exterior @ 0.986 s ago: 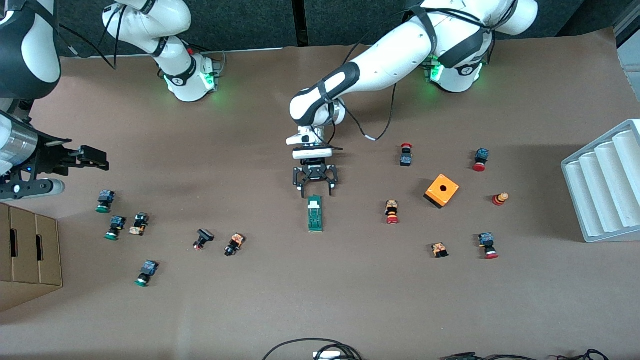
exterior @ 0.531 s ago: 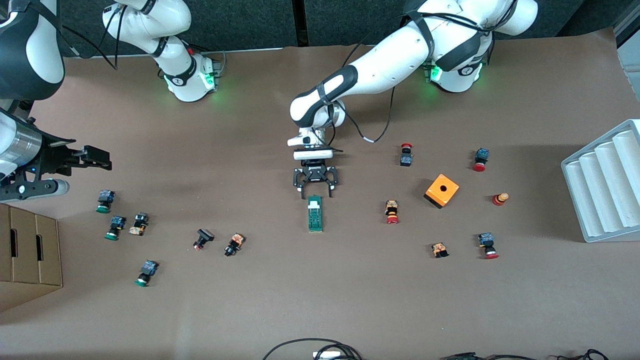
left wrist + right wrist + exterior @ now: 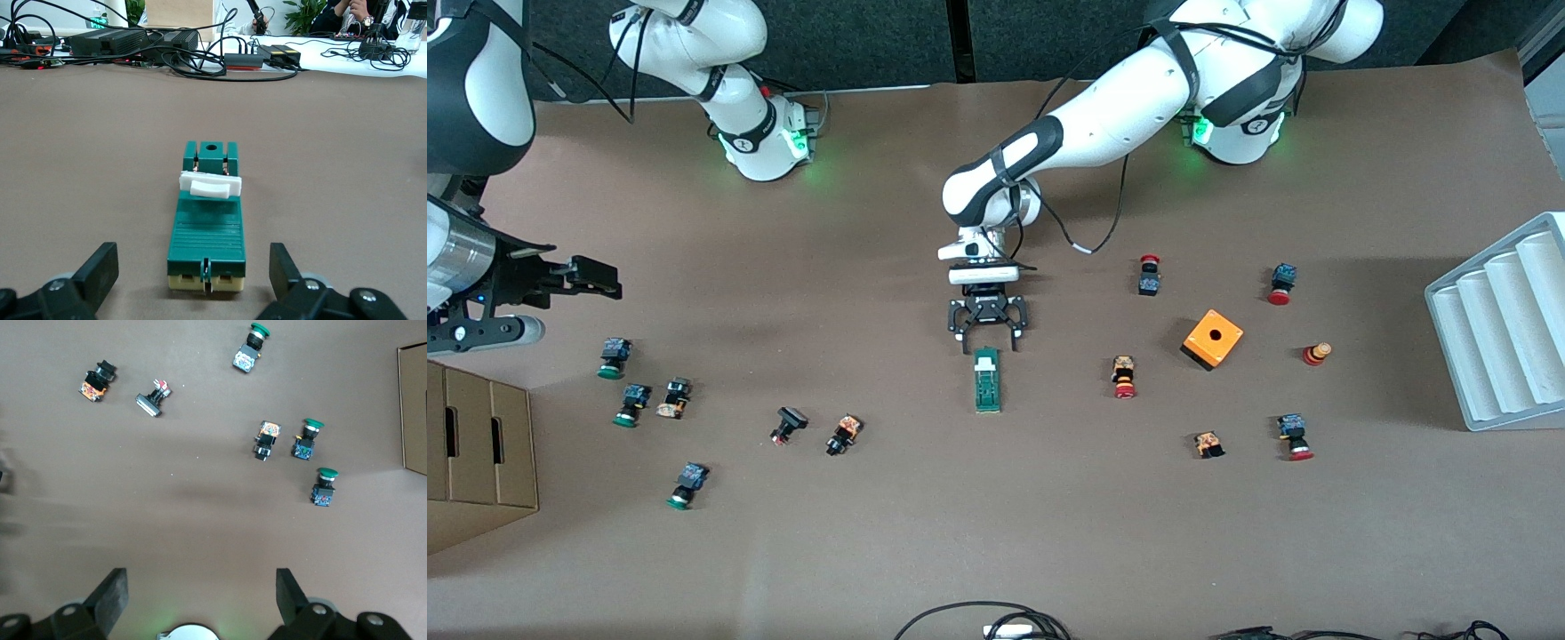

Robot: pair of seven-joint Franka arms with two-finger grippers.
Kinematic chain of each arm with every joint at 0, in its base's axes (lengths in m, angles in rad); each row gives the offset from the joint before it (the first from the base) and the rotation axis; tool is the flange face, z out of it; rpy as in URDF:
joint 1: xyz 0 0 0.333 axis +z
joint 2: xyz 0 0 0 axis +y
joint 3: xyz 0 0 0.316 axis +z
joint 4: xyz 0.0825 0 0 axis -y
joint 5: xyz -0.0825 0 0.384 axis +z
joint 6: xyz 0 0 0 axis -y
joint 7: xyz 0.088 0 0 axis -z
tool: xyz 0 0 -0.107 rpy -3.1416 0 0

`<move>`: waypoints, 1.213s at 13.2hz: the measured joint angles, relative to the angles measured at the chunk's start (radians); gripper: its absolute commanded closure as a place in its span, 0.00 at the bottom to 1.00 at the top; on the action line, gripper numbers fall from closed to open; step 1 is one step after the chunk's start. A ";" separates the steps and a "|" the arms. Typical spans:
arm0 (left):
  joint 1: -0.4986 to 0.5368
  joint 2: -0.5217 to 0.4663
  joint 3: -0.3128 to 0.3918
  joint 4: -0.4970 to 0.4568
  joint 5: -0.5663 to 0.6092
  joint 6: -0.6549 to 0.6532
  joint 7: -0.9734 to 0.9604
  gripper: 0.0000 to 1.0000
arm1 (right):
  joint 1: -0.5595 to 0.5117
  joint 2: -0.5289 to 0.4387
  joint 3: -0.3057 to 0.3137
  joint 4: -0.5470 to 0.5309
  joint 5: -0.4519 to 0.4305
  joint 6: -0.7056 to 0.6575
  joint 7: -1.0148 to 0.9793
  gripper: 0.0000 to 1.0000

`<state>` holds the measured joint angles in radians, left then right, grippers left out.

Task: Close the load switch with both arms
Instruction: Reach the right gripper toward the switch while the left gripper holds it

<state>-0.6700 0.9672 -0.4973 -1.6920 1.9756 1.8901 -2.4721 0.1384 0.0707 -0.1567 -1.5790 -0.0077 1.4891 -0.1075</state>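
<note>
1. Brown paper-covered tabletop (image 3: pixel 996 533), dark wall along the robots' edge, cables at the camera edge.
2. Load switch (image 3: pixel 987 380) lies flat mid-tabletop, a dark-green block with its long axis running from the robots' edge toward the front camera. White tab sits at the end toward the robots in the front view.
3. Left gripper (image 3: pixel 988 339) is low, just at that robot-side end of the switch, jaws spread wide. In the left wrist view the load switch (image 3: pixel 207 223) lies centred between the two fingers (image 3: pixel 100 267), long axis pointing straight away from the gripper, no contact visible.
4. Key relation: the switch's axis is lined up with the left gripper's approach and its width looks to fit between the open jaws. So I judge the next move is a short advance along that axis, then closing.
5. Right gripper (image 3: pixel 591 276) hovers high over the right arm's end of the tabletop, well apart from the switch. Its jaws are wide and it holds nothing; it waits. Left arm is clearly the nearer one.
6. Counts, front view: one load switch, one orange cube (image 3: pixel 1212 339), six small push-button parts toward the right arm's end, six toward the left arm's end.
7. Also one white ridged tray (image 3: pixel 1507 329) and one cardboard box (image 3: pixel 476 444), at opposite ends of the tabletop.
</note>
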 measured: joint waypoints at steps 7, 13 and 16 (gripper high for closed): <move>-0.007 0.010 0.000 0.002 0.003 -0.002 -0.001 0.00 | 0.002 -0.003 0.010 0.006 0.000 -0.026 -0.057 0.00; -0.021 0.044 0.001 0.057 0.005 -0.012 -0.004 0.14 | 0.070 0.072 0.029 0.032 0.113 0.039 -0.042 0.00; -0.021 0.050 0.002 0.060 0.027 -0.015 -0.004 0.24 | 0.100 0.123 0.030 0.042 0.158 0.121 0.063 0.00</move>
<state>-0.6914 1.0167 -0.4953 -1.6324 2.0024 1.8754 -2.4763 0.2380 0.1933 -0.1269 -1.5370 0.1500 1.6105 -0.0449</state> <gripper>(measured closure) 0.137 0.000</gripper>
